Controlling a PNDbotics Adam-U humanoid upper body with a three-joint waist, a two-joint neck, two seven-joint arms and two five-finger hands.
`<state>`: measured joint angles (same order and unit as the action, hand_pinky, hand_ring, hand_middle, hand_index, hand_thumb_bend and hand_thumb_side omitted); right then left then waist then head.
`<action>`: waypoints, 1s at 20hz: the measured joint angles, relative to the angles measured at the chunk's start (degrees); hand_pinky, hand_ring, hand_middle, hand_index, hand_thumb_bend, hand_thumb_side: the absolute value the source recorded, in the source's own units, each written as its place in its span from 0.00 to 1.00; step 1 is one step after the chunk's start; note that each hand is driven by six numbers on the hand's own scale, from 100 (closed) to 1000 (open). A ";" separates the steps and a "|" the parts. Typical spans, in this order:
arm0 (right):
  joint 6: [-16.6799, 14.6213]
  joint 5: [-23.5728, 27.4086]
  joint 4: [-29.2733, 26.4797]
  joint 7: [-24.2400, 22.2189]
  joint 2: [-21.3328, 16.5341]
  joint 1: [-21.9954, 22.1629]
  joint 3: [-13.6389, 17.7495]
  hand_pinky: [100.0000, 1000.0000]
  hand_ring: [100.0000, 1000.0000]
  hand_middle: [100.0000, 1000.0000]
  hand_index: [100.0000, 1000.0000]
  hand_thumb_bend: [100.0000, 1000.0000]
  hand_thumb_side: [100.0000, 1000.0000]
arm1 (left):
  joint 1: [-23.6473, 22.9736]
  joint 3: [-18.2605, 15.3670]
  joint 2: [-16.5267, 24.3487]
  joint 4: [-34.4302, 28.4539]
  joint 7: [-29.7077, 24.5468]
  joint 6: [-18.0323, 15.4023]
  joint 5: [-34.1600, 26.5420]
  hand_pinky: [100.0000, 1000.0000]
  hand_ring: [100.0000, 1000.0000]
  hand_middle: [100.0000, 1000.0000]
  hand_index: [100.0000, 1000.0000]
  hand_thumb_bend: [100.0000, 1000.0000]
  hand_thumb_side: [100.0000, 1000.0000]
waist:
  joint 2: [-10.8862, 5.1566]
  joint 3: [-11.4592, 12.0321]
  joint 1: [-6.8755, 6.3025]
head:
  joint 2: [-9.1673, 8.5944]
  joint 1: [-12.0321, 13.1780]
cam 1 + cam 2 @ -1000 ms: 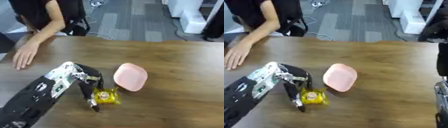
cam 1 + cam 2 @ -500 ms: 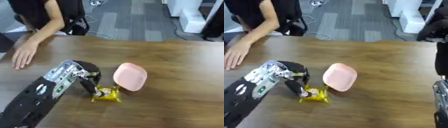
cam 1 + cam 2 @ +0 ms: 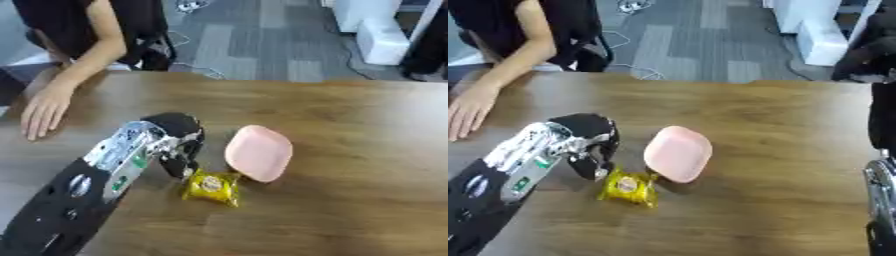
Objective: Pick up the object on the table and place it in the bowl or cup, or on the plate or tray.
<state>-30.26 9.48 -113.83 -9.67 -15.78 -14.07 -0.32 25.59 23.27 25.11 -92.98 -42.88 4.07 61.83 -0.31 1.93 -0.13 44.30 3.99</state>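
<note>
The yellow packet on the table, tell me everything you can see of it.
The yellow packet is a small, squarish crinkled wrapper, plastic by its look, with a round paler mark in the middle. It lies flat on the wooden table, just in front of the pink plate. The left hand has its fingers curled down at its upper left edge.

Pink plate [image 3: 259,159]. Yellow packet [image 3: 211,187] with round pale mark in middle. Brown wood-grain counter [image 3: 350,120]. Left hand [image 3: 179,142] black, silver and white with green spots at forearm.
</note>
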 measured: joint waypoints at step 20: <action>-0.04 0.11 0.00 -0.51 0.00 0.00 0.01 0.35 0.46 0.71 0.66 0.00 1.00 | 0.10 -1.36 -0.09 1.40 -8.97 -3.97 -3.74 0.34 0.53 0.63 0.75 0.34 0.63 | 0.03 0.07 -0.01 | 0.00 -0.02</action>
<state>-30.30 9.60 -113.83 -10.17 -15.78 -14.07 -0.31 25.69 21.91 25.02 -91.58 -51.85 0.10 58.09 -0.28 2.00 -0.13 44.30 3.97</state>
